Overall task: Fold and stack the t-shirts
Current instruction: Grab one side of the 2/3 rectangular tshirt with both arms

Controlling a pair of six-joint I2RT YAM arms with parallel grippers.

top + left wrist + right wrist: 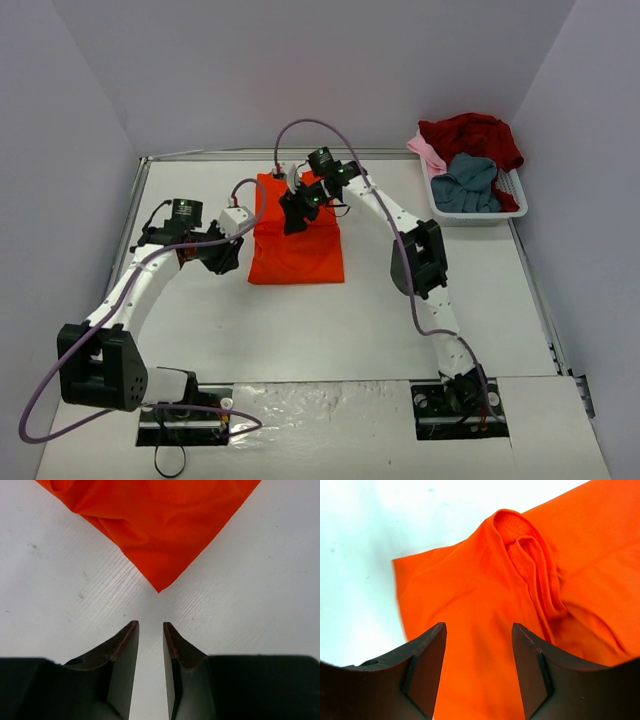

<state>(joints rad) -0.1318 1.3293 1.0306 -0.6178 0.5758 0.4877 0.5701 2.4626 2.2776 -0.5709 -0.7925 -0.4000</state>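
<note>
The bright orange-red t-shirt lies folded into a long rectangle on the white table. My left gripper is open and empty at its left side; in the left wrist view a corner of the shirt lies just ahead of my gripper, not touching. My right gripper hovers over the shirt's far half, open and empty; in the right wrist view my gripper is above the shirt with its bunched side edge. Dark red, grey-blue and pale pink t-shirts lie in the basket.
A white slatted basket stands at the back right corner of the table. Purple cables loop from both arms. Grey walls enclose the table on three sides.
</note>
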